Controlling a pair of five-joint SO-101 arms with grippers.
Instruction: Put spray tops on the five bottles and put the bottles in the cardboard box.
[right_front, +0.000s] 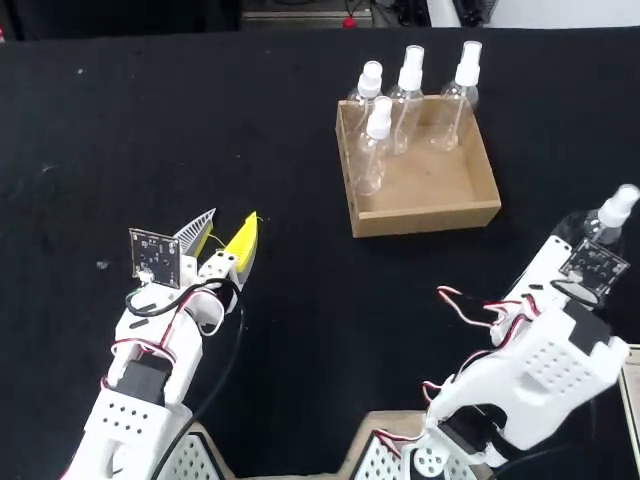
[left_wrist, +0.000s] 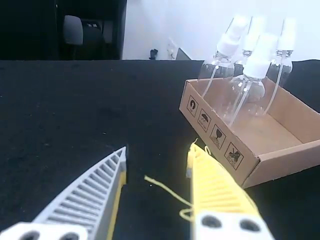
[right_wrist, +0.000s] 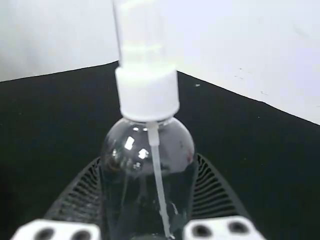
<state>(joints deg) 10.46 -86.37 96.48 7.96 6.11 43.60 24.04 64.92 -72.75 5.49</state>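
right gripper (right_wrist: 149, 161) clamped around the fifth capped bottle (right_front: 604, 222), upright, right of the box (right_front: 425, 216) holding four others; left gripper (right_front: 231, 216) part open, empty, well apart; best lifted over the wall, lowered onto bare floor, sparing neighbours.

Matte black surface (right_front: 150, 120) is stretching edge to edge, carrying a few pale specks (right_front: 101, 265). White wall (left_wrist: 165, 25) is rising behind its far edge. Beside the wall, a dark recess (left_wrist: 30, 30) is holding a grey-padded shape (left_wrist: 73, 29); identity unclear. Light is falling evenly.
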